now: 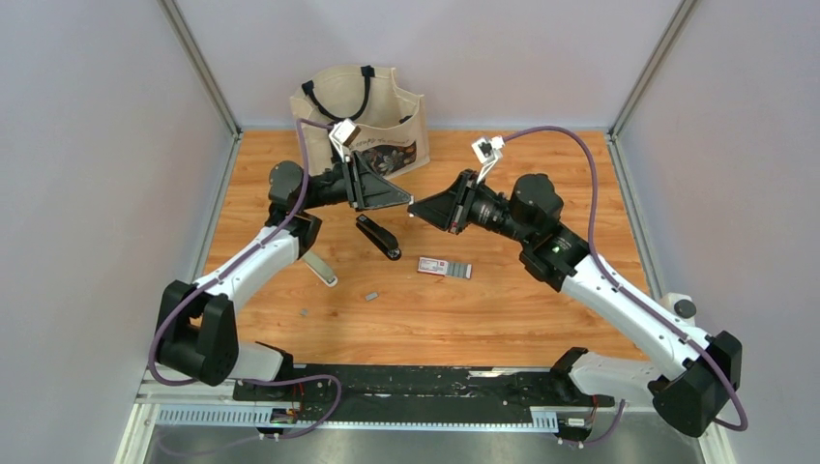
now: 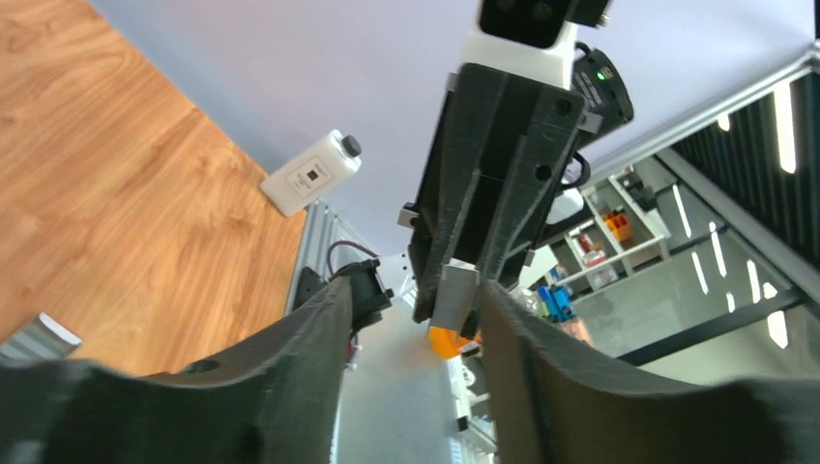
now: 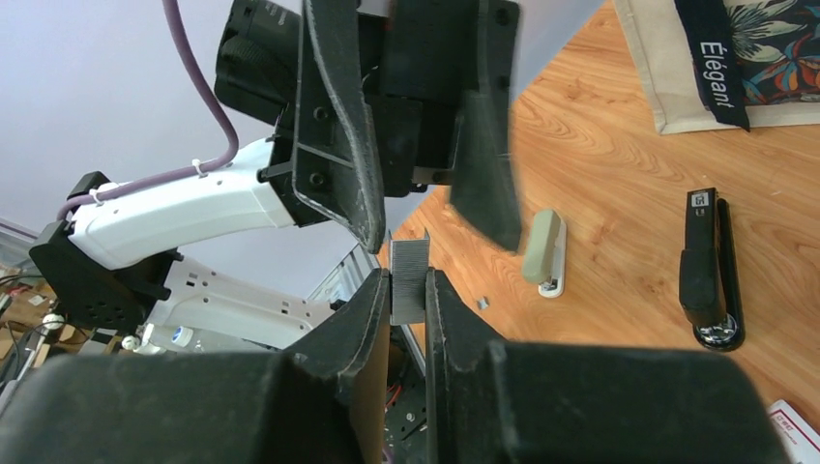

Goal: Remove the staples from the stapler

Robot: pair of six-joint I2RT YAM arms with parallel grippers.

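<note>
The wooden table [image 1: 541, 319] is carrying everything, with a cream tote bag [image 1: 387, 106] standing at its far edge. The left arm [image 1: 251, 261] and the right arm [image 1: 619, 300] are both reaching inward and meeting above the middle of the table, in front of the bag. The left gripper [image 3: 437, 232] is hanging in the air with its fingers spread wide, gripping nothing. The right gripper [image 1: 418, 207] is pointing at it tip to tip, with its jaws drawn narrow and pinching a strip of staples [image 3: 410, 261]. The strip is standing up out of the right fingertips and reaching into the gap between the left fingers. Whether it is touching either left finger cannot be told. Below the two grippers a black stapler [image 1: 379, 238] is lying flat on the wood, well apart from both. The stapler [image 1: 320, 269], with its dull grey top and pale base, is lying closed on the table to the left of the black one, just beside the left forearm, and neither gripper is touching it. A flat red-and-white box [image 1: 445, 267] is resting to the right of the black stapler. Nearer the arm bases, two loose staple bits [image 1: 370, 296] are lying on the bare wood, the second one [image 1: 304, 312] further left.
</note>
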